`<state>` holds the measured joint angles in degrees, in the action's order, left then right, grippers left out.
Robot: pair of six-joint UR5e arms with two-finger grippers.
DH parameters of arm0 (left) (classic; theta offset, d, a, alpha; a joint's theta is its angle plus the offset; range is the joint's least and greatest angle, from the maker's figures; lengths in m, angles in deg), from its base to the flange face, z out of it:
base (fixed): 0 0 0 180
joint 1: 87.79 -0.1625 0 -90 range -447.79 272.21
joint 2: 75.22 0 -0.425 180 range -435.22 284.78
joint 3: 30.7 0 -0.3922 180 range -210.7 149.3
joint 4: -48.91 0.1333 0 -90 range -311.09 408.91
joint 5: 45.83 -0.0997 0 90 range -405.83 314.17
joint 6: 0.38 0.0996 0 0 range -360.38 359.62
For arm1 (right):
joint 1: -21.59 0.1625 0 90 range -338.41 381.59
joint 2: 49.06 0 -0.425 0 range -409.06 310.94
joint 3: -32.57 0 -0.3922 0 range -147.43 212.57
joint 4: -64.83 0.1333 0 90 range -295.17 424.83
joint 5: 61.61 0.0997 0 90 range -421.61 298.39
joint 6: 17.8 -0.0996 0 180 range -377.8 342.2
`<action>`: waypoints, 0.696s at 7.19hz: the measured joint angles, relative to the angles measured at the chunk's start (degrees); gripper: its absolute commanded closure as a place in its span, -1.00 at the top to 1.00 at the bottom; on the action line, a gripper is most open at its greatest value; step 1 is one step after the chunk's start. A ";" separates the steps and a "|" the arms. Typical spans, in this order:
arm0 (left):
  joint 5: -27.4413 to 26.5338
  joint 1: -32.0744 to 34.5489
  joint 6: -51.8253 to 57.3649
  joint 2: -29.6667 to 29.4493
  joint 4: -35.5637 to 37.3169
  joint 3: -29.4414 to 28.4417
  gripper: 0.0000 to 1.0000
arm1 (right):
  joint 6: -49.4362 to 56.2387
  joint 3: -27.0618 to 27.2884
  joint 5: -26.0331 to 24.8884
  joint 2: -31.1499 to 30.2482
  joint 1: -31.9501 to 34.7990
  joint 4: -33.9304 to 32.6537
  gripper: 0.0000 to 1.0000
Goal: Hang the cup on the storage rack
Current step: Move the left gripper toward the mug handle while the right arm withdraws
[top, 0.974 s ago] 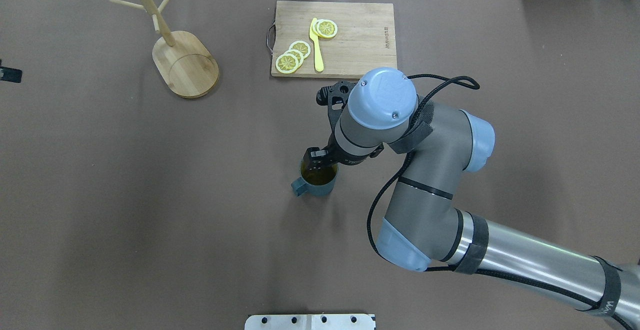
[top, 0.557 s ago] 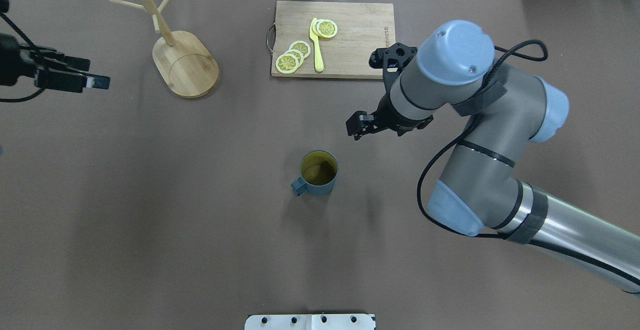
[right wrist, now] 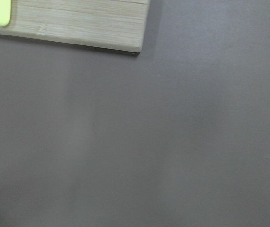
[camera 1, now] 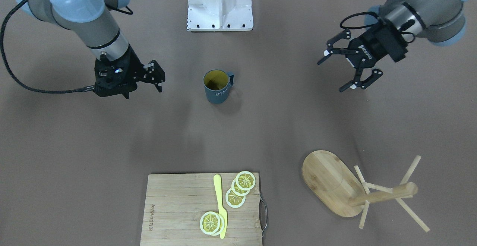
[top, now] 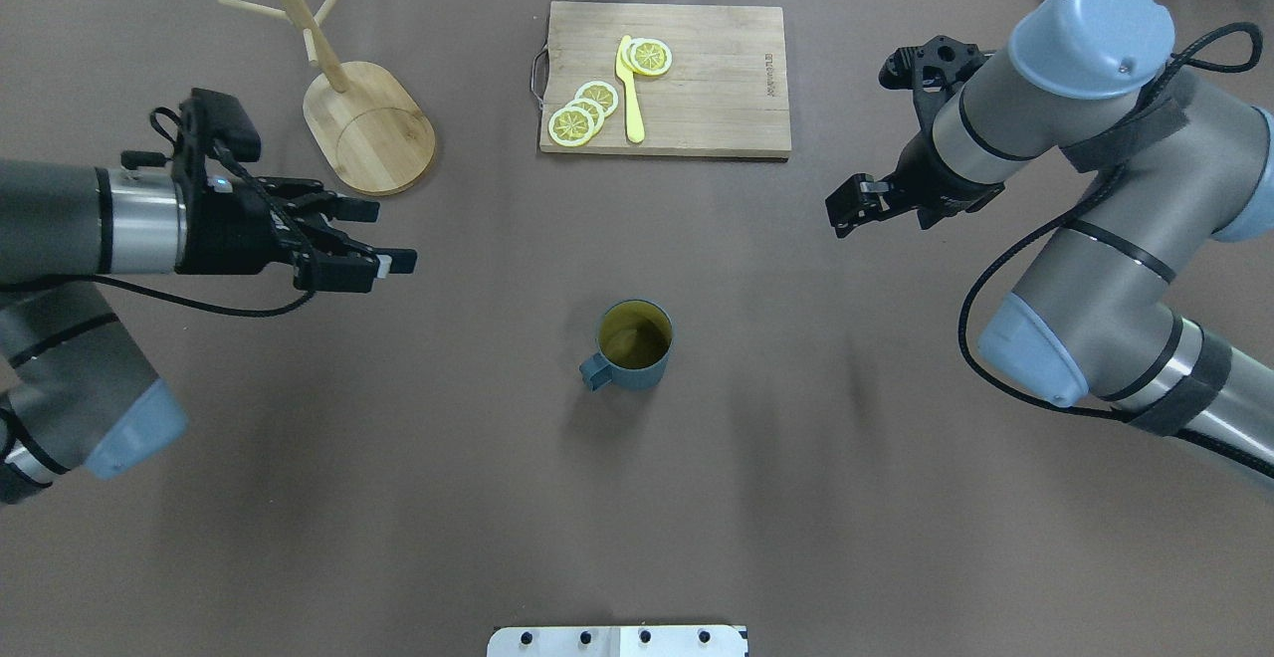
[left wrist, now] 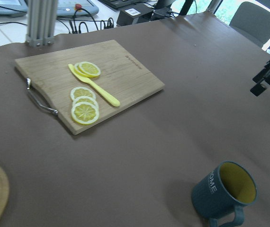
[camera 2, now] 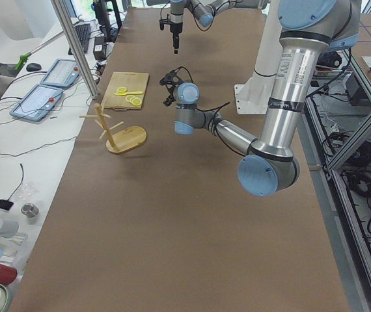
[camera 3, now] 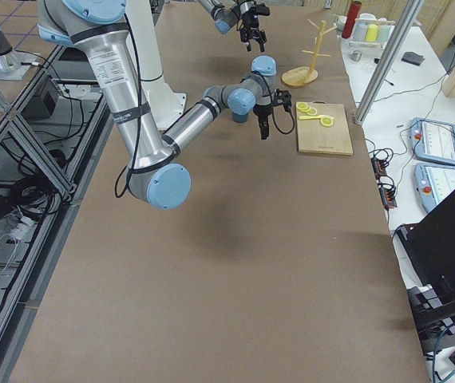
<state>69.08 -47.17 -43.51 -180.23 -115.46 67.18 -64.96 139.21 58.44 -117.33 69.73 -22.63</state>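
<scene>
The dark blue-grey cup [top: 634, 343] with yellow interior stands upright and alone at mid-table, its handle toward the robot's left. It also shows in the front view [camera 1: 216, 85] and the left wrist view [left wrist: 225, 194]. The bamboo storage rack [top: 370, 127] stands at the far left, its pegs bare; it also shows in the front view [camera 1: 328, 180]. My left gripper [top: 391, 235] is open and empty, left of the cup and just in front of the rack. My right gripper [top: 851, 209] is open and empty, well to the cup's right, and also shows in the front view [camera 1: 158, 77].
A bamboo cutting board [top: 697, 80] with lemon slices and a yellow knife [top: 630, 90] lies at the far middle, between the two grippers. The robot base plate [top: 617, 640] sits at the near edge.
My right gripper was at the cup's rim, let go, and drew back up and to the right. My left arm came in from the left, open, toward the cup. The cup has not moved.
</scene>
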 measured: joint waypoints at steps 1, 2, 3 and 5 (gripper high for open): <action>-3.09 -3.52 0.18 -1.82 -1.17 -1.20 0.78 | 3.02 -0.48 0.46 -2.18 2.03 0.07 1.00; -7.10 -7.29 1.15 -2.62 -2.74 -2.36 0.79 | 7.11 -1.79 1.64 -3.98 4.43 0.20 1.00; -12.21 -11.05 3.46 -2.91 -5.22 -4.05 0.79 | 11.18 -3.91 3.33 -4.85 6.65 0.39 1.00; -23.75 -18.96 7.98 -3.12 -11.44 -7.95 0.78 | 14.87 -7.42 4.87 -5.19 8.68 0.59 1.00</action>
<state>45.33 -66.13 -35.52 -183.35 -126.89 59.23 -50.08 131.78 63.31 -122.53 78.40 -22.04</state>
